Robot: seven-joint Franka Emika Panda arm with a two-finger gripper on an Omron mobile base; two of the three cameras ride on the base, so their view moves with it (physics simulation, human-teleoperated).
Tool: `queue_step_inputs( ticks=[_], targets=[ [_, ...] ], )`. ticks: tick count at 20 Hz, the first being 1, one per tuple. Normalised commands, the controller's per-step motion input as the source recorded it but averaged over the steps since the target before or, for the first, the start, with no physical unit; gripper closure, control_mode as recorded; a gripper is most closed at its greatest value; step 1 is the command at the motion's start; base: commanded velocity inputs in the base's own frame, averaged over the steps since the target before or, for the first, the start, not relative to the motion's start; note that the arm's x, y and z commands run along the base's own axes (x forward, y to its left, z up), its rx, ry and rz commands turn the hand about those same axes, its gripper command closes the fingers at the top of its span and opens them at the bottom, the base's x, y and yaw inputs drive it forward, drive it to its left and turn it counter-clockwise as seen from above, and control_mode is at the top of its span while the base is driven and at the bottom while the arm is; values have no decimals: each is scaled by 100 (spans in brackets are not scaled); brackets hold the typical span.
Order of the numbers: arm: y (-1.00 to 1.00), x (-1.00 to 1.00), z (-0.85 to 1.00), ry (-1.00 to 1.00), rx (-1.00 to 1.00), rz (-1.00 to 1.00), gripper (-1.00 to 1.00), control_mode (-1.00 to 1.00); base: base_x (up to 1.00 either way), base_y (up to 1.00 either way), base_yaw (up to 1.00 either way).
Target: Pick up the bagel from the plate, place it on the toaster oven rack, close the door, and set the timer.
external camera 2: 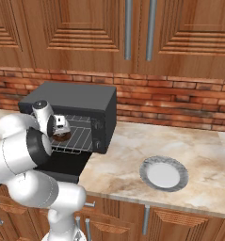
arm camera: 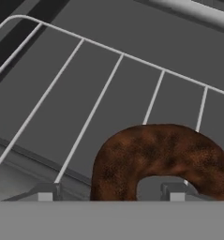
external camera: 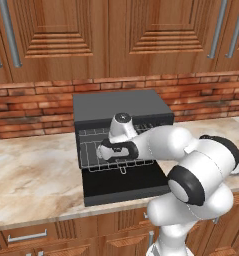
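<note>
- I have the toaster oven (external camera: 122, 107) sitting at twelve o'clock from the base, black box against the brick wall, cavity open.
- The door (external camera: 125, 186) lies folded down flat at the front, toward six o'clock of the cavity, so closing it is not yet done.
- The toaster oven rack (arm camera: 108, 84) is pulled out over the door; its wires run under my hand camera from seven toward one o'clock.
- The plate (external camera 2: 164, 173) sits bare on the counter at roughly three o'clock of the oven in the right base view, well apart from it, so I judge the pick-up finished.
- My gripper (external camera 2: 61, 129) is over the front part of the rack, just inside the oven mouth.
- The bagel (arm camera: 162, 159) arches around one fingertip at five o'clock in the hand view, over the rack wires; I judge that it already rests on them.
- The jaws look set wide with one side of the ring loose between them, so I read them as no longer holding the bagel.
- Left, by my judgement: back out, lift the door closed, set the timer.
</note>
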Motion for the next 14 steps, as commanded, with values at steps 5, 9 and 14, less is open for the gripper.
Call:
queue_step_inputs(
  ticks=[5, 9, 14],
  targets=[
    [0, 0, 0, -3, 0, 0, -100, -100, 0, 0, 0],
    [0, -3, 3, -5, 0, 0, -100, -100, 0, 0, 0],
    [0, -32, 25, -3, 0, 0, -100, -100, 0, 0, 0]
  ],
)
